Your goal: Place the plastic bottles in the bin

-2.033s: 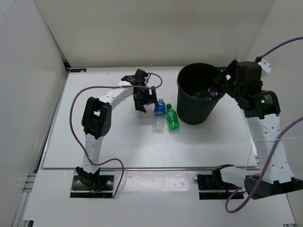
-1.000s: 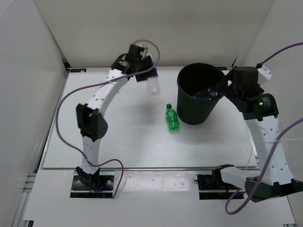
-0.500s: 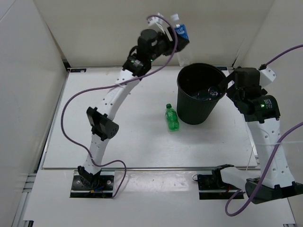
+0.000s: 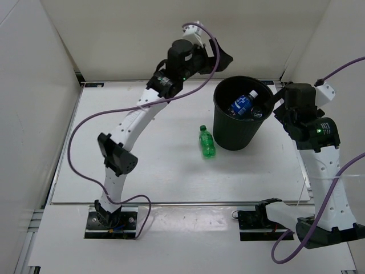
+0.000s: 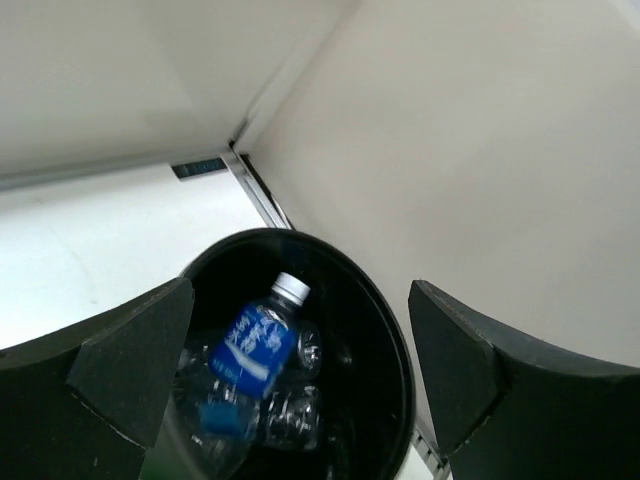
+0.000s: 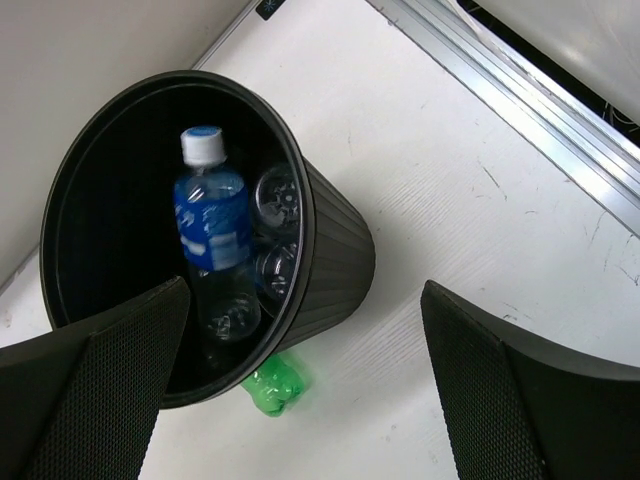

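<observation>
I'm holding my left gripper [image 5: 300,300] spread wide and empty, hovering above the bin [image 4: 232,136]. Straight below it, a blue-labelled bottle [image 5: 255,345] is lying tilted inside, on other clear bottles [image 6: 275,200]. My right gripper [image 6: 305,290], equally wide, is hanging by the bin's right rim. The green bottle [image 4: 207,142] is lying on the white table [image 4: 142,165] just left of the bin. Plain white walls [image 4: 114,40] are enclosing the table.
</observation>
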Robot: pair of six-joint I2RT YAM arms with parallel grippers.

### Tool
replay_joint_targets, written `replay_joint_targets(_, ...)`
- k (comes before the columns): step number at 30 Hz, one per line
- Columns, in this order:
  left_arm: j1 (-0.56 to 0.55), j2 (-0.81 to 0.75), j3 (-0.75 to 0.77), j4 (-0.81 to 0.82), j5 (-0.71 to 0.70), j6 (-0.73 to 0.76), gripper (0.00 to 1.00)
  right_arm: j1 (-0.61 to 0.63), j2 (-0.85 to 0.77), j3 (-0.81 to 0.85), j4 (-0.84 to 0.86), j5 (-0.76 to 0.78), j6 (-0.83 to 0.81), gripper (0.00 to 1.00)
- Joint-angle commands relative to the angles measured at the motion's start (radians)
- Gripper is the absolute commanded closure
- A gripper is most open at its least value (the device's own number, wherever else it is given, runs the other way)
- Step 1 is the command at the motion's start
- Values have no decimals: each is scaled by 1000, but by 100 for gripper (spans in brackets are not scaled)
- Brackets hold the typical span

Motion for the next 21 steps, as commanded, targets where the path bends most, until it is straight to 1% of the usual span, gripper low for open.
replay_joint_targets(1, 10, -252, -86, 41, -64, 92, 0, 3, -2, 25, 5, 26, 5, 0)
replay_joint_targets(2, 10, -288, -142, 41, -87, 105, 0, 3, -2, 25, 5, 5, -10, 0)
replay_joint_targets(3, 10, -362, -270, 41, -99, 116, 0, 3, -2, 25, 14, 5, -11, 0)
replay_joint_targets(4, 10, -396, -341, 41, -99, 116, 0, 3, 7, 25, 14, -7, -21, 0)
replay_joint_targets(5, 34, -431, -416, 41, -99, 90, 0, 3, 7, 25, 14, -7, -21, 0)
replay_joint_targets(6, 49, -488, -558, 41, -73, 61, 0, 3, 7, 25, 14, -7, -21, 0)
replay_joint_targets(8, 101, -507, -665, 41, 0, -20, 0, 3, 7, 25, 14, -7, -32, 0)
replay_joint_targets(9, 123, -516, -732, 41, 105, -45, 0, 3, 7, 25, 14, -7, -32, 0)
replay_joint_targets(10, 146, -516, -765, 41, 155, -83, 0, 3, 7, 25, 23, -7, -32, 0)
replay_joint_targets(11, 198, -501, -789, 41, 204, -167, 0, 3, -2, 16, 24, -7, -41, 0)
replay_joint_targets(12, 224, -488, -812, 41, 261, -212, 0, 3, -2, 16, 24, -7, -41, 0)
replay_joint_targets(13, 246, -447, -838, 41, 374, -242, 4, 3, -2, 16, 24, -7, -41, 0)
replay_joint_targets(15, 293, -390, -839, 41, 503, -252, 12, 3, -11, 7, 24, 2, -41, 0)
replay_joint_targets(16, 293, -343, -839, 41, 578, -263, 12, 3, -20, -5, 24, 2, -41, 0)
replay_joint_targets(17, 302, -323, -854, 41, 596, -272, 12, 3, -20, -5, 24, 2, -50, 0)
replay_joint_targets(20, 303, -264, -875, 30, 637, -272, 7, 3, -20, -16, 24, 11, -50, 0)
replay_joint_targets(21, 292, -254, -891, 30, 637, -272, 7, 3, -30, -16, 24, 11, -50, 0)
